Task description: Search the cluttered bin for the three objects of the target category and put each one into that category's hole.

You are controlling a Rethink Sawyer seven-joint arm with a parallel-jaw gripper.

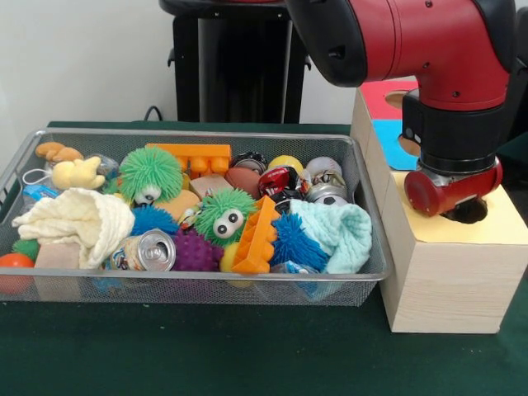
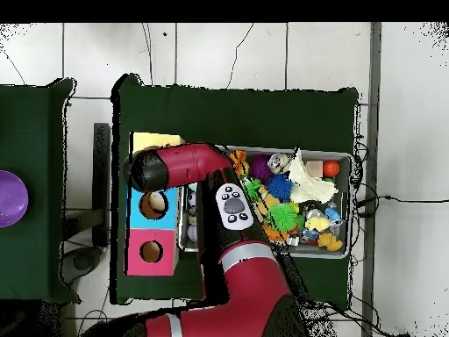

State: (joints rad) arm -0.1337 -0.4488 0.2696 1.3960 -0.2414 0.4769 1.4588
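Observation:
The wire mesh bin holds a heap of toys. A shiny red and black snack packet lies at its back right, with a paler printed packet beside it. A third packet does not show. The pale wooden box with the yellow surround stands right of the bin. My gripper reaches down into its dark round hole, hidden under the red wrist. I cannot see whether it holds anything. In the overhead view the arm's end covers the yellow box.
The blue-surrounded hole and red-surrounded hole lie beside the yellow box. The bin also holds green spiky balls, orange bricks, a silver can, and cream and mint cloths.

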